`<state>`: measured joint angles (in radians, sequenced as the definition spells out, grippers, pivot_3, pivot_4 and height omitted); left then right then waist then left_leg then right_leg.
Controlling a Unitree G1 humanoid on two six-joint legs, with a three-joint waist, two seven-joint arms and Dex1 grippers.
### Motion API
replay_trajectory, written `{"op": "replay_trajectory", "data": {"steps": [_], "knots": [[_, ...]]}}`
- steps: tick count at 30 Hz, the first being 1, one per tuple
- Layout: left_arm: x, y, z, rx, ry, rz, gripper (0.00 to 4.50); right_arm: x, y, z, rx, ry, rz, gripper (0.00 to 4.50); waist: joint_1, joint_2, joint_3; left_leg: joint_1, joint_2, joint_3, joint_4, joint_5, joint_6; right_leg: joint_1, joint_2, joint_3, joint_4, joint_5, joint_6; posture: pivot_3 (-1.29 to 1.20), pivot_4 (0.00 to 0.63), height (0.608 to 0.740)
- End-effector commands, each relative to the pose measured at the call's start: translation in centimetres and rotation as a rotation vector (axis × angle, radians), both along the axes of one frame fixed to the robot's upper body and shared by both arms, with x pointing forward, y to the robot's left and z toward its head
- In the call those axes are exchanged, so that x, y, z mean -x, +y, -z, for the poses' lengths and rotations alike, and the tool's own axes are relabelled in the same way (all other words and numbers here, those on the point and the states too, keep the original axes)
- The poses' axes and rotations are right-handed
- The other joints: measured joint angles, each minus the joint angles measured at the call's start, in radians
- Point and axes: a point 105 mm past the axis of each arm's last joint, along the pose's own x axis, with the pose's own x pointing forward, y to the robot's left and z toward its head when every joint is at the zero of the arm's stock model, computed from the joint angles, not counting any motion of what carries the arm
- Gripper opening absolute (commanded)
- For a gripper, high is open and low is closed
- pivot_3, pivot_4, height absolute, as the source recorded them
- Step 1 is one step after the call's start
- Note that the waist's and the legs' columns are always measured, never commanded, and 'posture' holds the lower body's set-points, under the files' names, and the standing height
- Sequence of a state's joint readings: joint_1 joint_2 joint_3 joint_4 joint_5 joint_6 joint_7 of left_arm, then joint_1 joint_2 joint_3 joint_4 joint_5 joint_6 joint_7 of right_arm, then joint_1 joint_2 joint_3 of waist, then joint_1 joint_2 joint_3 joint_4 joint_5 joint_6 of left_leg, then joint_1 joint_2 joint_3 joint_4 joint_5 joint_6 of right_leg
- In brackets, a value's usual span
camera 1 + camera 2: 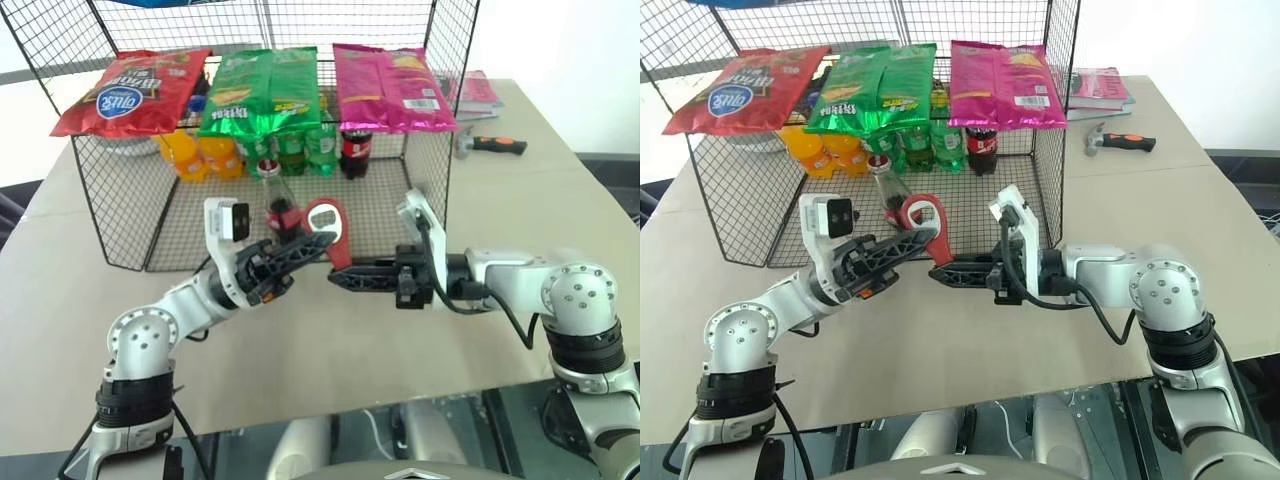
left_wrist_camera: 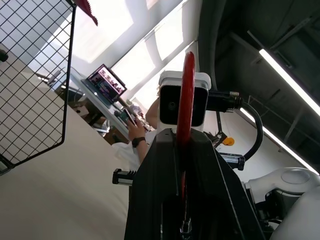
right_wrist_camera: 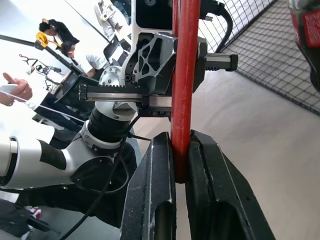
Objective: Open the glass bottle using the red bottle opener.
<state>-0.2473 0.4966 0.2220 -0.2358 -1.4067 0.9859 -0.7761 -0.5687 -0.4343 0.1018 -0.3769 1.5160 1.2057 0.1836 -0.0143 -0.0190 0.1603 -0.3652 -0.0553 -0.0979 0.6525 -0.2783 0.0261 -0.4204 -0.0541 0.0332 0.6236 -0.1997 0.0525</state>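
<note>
Surface: pale, beneath both arms.
Glass bottle: upright just behind the opener's head, inside the wire cage.
Red bottle opener: held above the surface between both hands.
Left hand: clamped on the opener.
Right hand: closed on its narrow handle.

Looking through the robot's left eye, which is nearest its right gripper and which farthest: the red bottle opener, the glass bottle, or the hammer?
1. The red bottle opener: clamped in the right gripper itself, at its handle end.
2. The glass bottle: just beyond the opener, toward the robot's left, inside the wire cage.
3. The hammer: far back on the table's right side.
</note>
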Motion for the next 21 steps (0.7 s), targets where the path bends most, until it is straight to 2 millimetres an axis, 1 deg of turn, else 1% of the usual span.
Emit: {"op": "replay_trajectory", "data": {"steps": [1, 2, 4, 5, 6, 7, 8, 9, 10, 12, 13, 14, 17, 18, 19, 21], "knots": [[-0.3, 0.4, -0.2, -0.025, -0.019, -0.064, 0.0, 0.7, 0.0, -0.7, -0.041, -0.004, -0.015, 0.08, 0.0, 0.0, 0.0, 0.0, 0.0, 0.0, 0.0, 0.0, 0.0, 0.0, 0.0, 0.0, 0.0, 0.0, 0.0, 0.0, 0.15, 0.74], [-0.4, 0.5, -0.2, -0.024, -0.013, -0.075, 0.0, 0.4, -0.2, -0.5, -0.037, 0.002, 0.007, 0.08, 0.0, 0.0, 0.0, 0.0, 0.0, 0.0, 0.0, 0.0, 0.0, 0.0, 0.0, 0.0, 0.0, 0.0, 0.0, 0.0, 0.15, 0.74], [-0.4, 0.5, -0.3, -0.05, -0.028, -0.096, 0.72, -0.7, -0.8, -0.1, -0.04, 0.017, 0.099, 0.0, 0.0, 0.0, 0.0, 0.0, 0.0, 0.0, 0.0, 0.0, 0.0, 0.0, 0.0, 0.0, 0.0, 0.0, 0.0, 0.0, 0.15, 0.74], [-0.6, 0.7, -0.4, -0.067, -0.04, -0.125, 0.94, -1.4, -1.3, 0.1, -0.035, 0.018, 0.156, 0.0, 0.001, 0.0, 0.0, 0.0, 0.0, 0.0, 0.0, 0.0, 0.0, 0.0, 0.0, 0.0, 0.0, 0.0, 0.0, 0.0, 0.15, 0.74], [-0.7, 0.9, -0.5, -0.083, -0.054, -0.145, 1.27, -2.0, -1.7, 0.2, -0.03, 0.014, 0.204, 0.0, 0.001, 0.0, 0.0, -0.001, 0.0, 0.0, 0.0, 0.0, 0.0, 0.0, 0.0, 0.0, 0.0, 0.0, 0.0, 0.0, 0.15, 0.74], [-0.7, 1.1, -0.7, -0.095, -0.067, -0.167, 1.78, -2.5, -2.1, 0.3, -0.03, 0.012, 0.241, 0.0, 0.001, 0.0, 0.0, -0.001, 0.0, 0.0, 0.0, 0.0, 0.0, -0.001, 0.0, 0.0, 0.0, 0.0, 0.0, 0.0, 0.15, 0.74], [-0.7, 1.4, -1.0, -0.095, -0.078, -0.195, 2.08, -2.7, -2.6, 0.4, -0.032, 0.016, 0.267, 0.0, 0.001, 0.0, 0.0, -0.002, 0.0, 0.0, 0.0, 0.0, 0.0, -0.001, 0.0, 0.0, 0.0, 0.0, 0.0, 0.0, 0.15, 0.74], [-0.7, 1.7, -1.2, -0.094, -0.086, -0.218, 2.66, -2.7, -2.9, 0.5, -0.034, 0.017, 0.279, 0.0, 0.002, 0.0, 0.0, -0.002, 0.0, 0.0, 0.0, 0.0, 0.0, -0.002, 0.0, 0.0, 0.0, 0.0, 0.0, 0.0, 0.15, 0.74], [-0.8, 1.9, -1.3, -0.098, -0.094, -0.241, 2.94, -2.7, -3.2, 0.5, -0.036, 0.018, 0.282, 0.0, 0.002, 0.0, 0.0, -0.003, 0.0, 0.0, 0.0, 0.0, 0.0, -0.002, 0.0, 0.0, 0.0, 0.0, 0.0, 0.0, 0.15, 0.74], [-0.8, 2.1, -1.4, -0.094, -0.097, -0.263, 3.88, -2.4, -3.5, 0.4, -0.042, 0.02, 0.279, 0.0, 0.002, 0.0, 0.0, -0.003, 0.0, 0.0, 0.0, 0.0, -0.001, -0.003, 0.0, 0.0, 0.0, 0.0, 0.0, 0.0, 0.15, 0.74], [-0.7, 2.2, -1.4, -0.089, -0.095, -0.268, 4.24, -2.3, -3.6, 0.4, -0.046, 0.021, 0.278, 0.0, 0.002, 0.0, 0.0, -0.003, 0.0, 0.0, 0.0, 0.0, -0.001, -0.003, 0.0, 0.0, -0.001, 0.0, 0.0, 0.0, 0.15, 0.74], [-0.5, 2.2, -1.3, -0.094, -0.106, -0.273, 4.39, -2.3, -3.8, 0.4, -0.047, 0.016, 0.283, 0.0, 0.001, 0.0, 0.0, -0.003, 0.0, 0.0, 0.0, 0.0, -0.001, -0.003, 0.0, 0.0, -0.001, 0.0, 0.0, 0.0, 0.15, 0.74], [0.2, 2.1, -1.6, -0.073, -0.126, -0.301, 4.39, -2.6, -4.3, 0.1, -0.046, -0.04, 0.331, 0.0, 0.001, 0.0, 0.0, -0.003, 0.0, 0.001, 0.0, 0.0, 0.0, -0.003, 0.0, 0.001, -0.001, 0.0, 0.0, 0.0, 0.15, 0.74], [0.4, 2.0, -1.4, -0.091, -0.135, -0.319, 4.39, -2.8, -4.4, -0.1, -0.047, -0.076, 0.347, 0.0, 0.001, 0.0, 0.0, -0.003, 0.0, 0.001, 0.0, 0.0, 0.0, -0.003, 0.0, 0.001, -0.001, 0.0, 0.0, 0.0, 0.15, 0.74], [1.0, 1.7, -0.7, -0.157, -0.154, -0.323, 4.39, -3.3, -4.7, -0.4, -0.03, -0.149, 0.396, 0.0, 0.002, 0.0, 0.0, -0.003, 0.0, 0.001, 0.0, 0.0, 0.0, -0.003, 0.0, 0.001, -0.001, 0.0, 0.0, 0.0, 0.15, 0.74], [1.4, 1.6, 0.9, -0.324, -0.223, -0.377, 4.39, -4.6, -5.5, -1.0, -0.001, -0.289, 0.506, 0.0, 0.0, 0.0, 0.0, -0.003, 0.0, 0.002, 0.0, 0.0, 0.0, -0.003, 0.0, 0.002, -0.002, 0.0, 0.0, 0.0, 0.15, 0.74]]}}
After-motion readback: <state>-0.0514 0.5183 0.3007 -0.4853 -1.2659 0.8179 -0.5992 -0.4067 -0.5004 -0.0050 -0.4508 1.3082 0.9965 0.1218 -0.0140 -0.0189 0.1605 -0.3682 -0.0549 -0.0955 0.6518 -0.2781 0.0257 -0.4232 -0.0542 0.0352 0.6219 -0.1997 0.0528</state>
